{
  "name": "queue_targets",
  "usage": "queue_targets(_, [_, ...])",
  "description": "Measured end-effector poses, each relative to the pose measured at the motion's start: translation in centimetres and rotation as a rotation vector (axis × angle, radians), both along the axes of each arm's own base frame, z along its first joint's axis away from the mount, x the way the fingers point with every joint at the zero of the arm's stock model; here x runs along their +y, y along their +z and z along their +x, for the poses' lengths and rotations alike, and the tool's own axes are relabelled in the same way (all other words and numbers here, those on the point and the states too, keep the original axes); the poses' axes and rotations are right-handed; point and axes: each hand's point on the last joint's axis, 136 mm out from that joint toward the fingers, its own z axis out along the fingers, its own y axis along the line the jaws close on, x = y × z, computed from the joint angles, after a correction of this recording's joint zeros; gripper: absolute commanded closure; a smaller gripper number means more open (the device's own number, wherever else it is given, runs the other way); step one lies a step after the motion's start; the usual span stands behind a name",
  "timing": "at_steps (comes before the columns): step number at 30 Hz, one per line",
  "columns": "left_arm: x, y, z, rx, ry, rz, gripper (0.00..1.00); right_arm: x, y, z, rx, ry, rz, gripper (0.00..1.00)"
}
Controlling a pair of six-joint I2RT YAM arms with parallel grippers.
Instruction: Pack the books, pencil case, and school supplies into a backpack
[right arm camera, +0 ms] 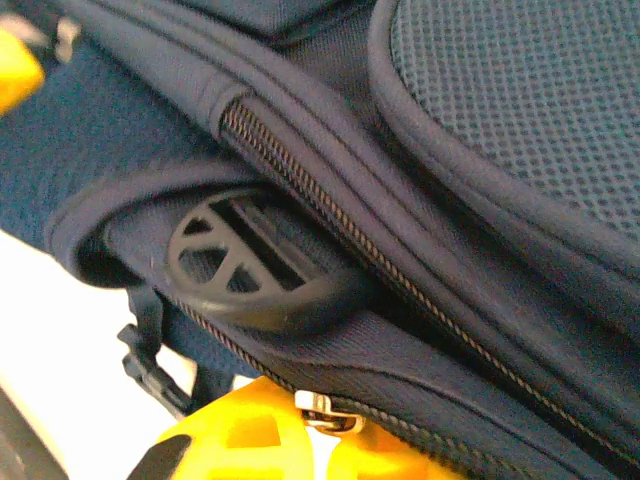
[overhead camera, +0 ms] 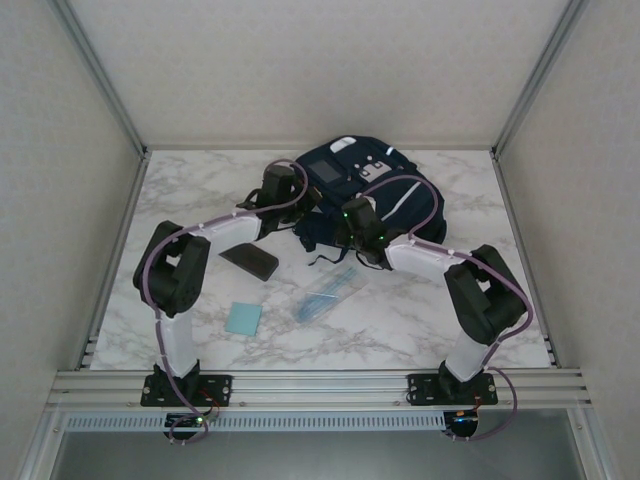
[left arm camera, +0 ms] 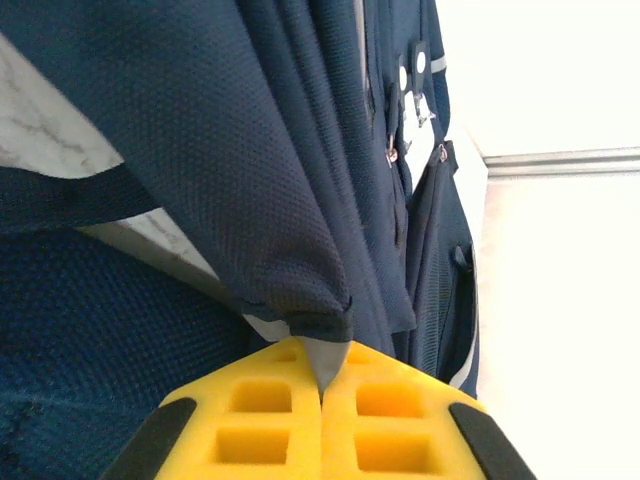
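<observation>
From above, the arms cover the side of the backpack (overhead camera: 350,185) facing the counter's (overhead camera: 440,330) near edge, and the sticks in the clear packet (overhead camera: 325,293) are too small to count. The left claw (left arm camera: 322,400) is cropped by its wrist view's bottom edge, its closed fingers at the end of a dark navy fabric strip (left arm camera: 322,358). The right claw (right arm camera: 312,445) is cropped likewise, with a metal zip pull (right arm camera: 322,408) vanishing between its fingers.

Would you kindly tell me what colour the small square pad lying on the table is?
The pad is light blue, clearest in the top external view.
</observation>
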Motion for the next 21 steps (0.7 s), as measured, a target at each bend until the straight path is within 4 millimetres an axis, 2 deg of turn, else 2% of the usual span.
queue_targets(6, [-0.1,-1.2,1.2,0.017,-0.042,0.041,1.0,-1.0,-2.1,-2.8,0.193,0.083,-0.035,1.0])
queue_targets(11, [-0.3,-1.9,1.7,0.032,-0.073,0.054,1.0,-2.8,-2.8,-4.9,0.339,0.114,-0.053,1.0])
queue_targets(18, [-1.1,-2.0,1.9,0.043,-0.132,0.061,1.0,-5.4,-1.5,-4.9,0.388,0.148,-0.117,1.0])
queue_targets(21, [-0.7,-2.0,2.8,0.028,-0.13,0.073,1.0,-8.1,-1.8,-6.0,0.464,0.122,-0.164,1.0])
